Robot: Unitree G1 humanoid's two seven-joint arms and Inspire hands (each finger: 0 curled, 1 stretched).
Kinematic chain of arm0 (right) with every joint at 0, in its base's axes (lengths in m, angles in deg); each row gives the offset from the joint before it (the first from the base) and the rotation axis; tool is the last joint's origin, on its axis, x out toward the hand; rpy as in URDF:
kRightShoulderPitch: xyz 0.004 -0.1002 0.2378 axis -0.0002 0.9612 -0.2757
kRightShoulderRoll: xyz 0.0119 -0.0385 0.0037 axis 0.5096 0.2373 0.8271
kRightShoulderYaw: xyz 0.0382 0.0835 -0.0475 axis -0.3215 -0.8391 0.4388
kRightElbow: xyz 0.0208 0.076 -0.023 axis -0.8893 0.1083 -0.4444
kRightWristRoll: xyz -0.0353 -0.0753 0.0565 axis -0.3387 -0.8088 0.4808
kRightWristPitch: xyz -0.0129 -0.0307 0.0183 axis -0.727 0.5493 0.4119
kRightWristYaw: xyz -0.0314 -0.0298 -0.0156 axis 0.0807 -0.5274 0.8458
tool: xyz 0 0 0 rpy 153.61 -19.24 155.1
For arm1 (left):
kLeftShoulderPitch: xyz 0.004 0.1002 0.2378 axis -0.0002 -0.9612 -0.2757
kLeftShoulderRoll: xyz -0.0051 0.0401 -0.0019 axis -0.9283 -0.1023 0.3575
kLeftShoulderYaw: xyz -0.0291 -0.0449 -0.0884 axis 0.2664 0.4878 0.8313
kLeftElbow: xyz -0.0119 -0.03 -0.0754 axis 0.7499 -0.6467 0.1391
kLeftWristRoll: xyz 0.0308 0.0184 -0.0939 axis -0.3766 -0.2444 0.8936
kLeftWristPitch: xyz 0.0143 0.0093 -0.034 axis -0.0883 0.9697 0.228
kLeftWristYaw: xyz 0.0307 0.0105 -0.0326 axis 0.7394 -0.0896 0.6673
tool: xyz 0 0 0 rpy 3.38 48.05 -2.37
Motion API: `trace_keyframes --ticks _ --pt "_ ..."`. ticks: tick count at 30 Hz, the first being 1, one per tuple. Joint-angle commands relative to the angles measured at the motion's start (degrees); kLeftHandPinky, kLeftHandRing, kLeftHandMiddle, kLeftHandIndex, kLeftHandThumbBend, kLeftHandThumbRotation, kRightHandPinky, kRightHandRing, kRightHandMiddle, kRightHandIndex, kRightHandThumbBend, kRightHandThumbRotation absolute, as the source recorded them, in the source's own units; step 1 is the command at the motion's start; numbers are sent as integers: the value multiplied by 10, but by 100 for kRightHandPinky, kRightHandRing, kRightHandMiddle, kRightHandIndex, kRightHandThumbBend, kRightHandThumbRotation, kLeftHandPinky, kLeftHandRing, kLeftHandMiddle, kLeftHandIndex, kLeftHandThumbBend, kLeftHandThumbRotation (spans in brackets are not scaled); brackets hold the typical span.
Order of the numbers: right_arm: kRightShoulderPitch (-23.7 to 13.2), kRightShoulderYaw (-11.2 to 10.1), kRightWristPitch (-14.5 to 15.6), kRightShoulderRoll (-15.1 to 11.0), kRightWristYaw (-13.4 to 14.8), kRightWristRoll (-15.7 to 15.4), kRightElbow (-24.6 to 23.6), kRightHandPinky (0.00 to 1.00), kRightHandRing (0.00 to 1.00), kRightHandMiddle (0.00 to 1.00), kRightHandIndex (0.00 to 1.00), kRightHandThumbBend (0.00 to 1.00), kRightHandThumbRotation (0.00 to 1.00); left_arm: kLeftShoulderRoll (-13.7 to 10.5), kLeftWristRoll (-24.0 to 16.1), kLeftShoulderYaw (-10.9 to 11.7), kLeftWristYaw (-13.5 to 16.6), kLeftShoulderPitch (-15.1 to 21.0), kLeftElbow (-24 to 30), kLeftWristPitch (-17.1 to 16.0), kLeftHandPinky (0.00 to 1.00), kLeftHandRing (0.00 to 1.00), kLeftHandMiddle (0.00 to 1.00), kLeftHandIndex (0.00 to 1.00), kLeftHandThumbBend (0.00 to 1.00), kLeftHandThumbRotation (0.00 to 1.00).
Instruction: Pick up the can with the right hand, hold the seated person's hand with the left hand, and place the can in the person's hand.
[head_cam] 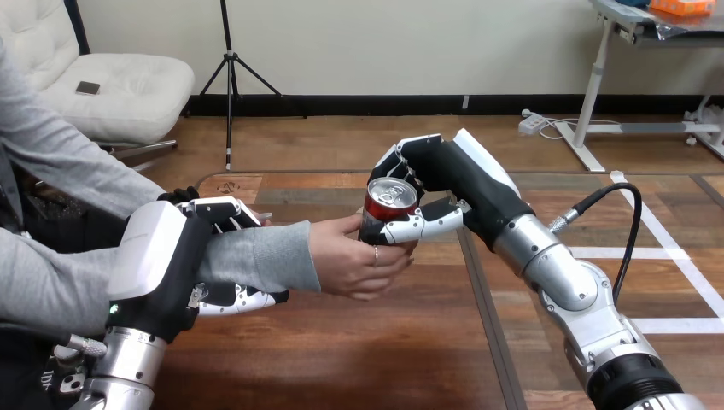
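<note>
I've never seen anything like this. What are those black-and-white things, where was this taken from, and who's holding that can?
You are looking down from a camera on a humanoid robot's head, so the silver arms are its own. Its left hand is closed round the seated person's grey-sleeved forearm. Its right hand grips a red can above the wooden table. The person's hand is cupped round the can's lower part, so both are on it.

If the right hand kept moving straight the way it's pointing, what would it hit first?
Probably the person's hand, which already cups the can that the right hand grips; depth is unclear.
</note>
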Motion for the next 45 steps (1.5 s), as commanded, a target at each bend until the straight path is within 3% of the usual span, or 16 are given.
trace_keyframes --ticks 1,16,30,45 --pt "-40 2 -2 18 -8 13 -39 34 39 44 46 84 10 9 12 4 12 43 22 -9 22 25 33 39 86 0" --pt "-39 2 1 14 -7 10 -40 34 39 43 47 83 34 7 8 3 17 43 21 -11 22 26 33 40 86 0" --pt "-38 -2 6 15 -7 13 -40 35 39 43 45 80 45 7 13 3 23 46 10 -25 20 24 32 39 86 0" --pt "-39 -2 5 13 -10 11 -40 36 41 44 46 79 59 6 11 4 15 41 25 -12 22 25 33 39 86 0"
